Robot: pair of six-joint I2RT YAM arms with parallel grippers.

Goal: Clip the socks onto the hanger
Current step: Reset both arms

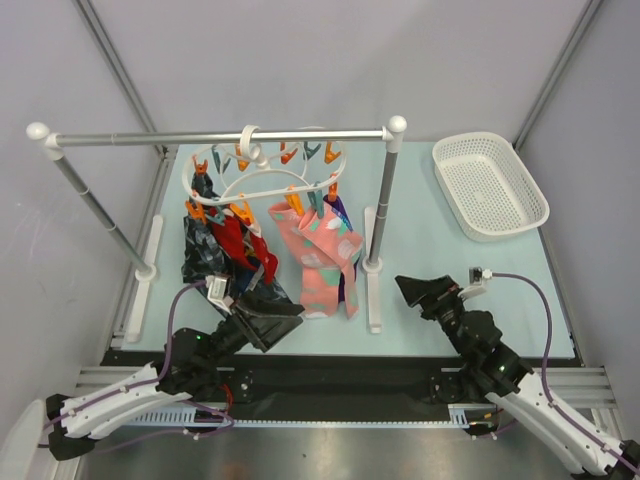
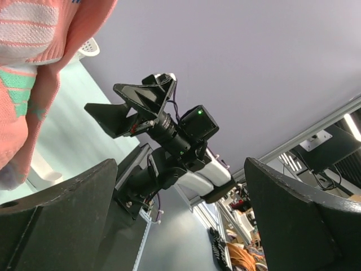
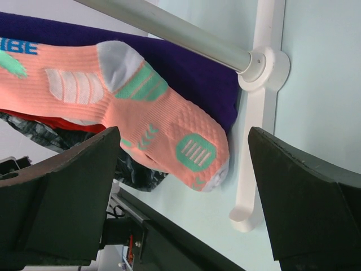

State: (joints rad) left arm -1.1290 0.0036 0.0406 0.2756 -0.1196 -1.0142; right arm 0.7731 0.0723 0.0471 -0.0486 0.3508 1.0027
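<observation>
The white oval hanger [image 1: 262,182] hangs by its hook from the grey rail, with orange and teal pins around its rings. Red socks [image 1: 236,240] and salmon-pink socks [image 1: 322,260] dangle from its pins down to the table. My left gripper [image 1: 278,312] is open at the lower ends of the red socks and holds nothing. In its wrist view the left gripper [image 2: 180,226] faces the right arm, with a pink sock [image 2: 22,68] at the upper left. My right gripper [image 1: 418,292] is open, right of the rail post. In its own view the right gripper [image 3: 183,203] is empty, facing the pink sock's toe [image 3: 192,149].
A dark navy patterned cloth [image 1: 200,250] and a purple cloth [image 3: 192,73] hang among the socks. The rail [image 1: 220,137] stands on two posts with white feet [image 3: 262,62]. A white mesh basket [image 1: 490,185] sits at the back right.
</observation>
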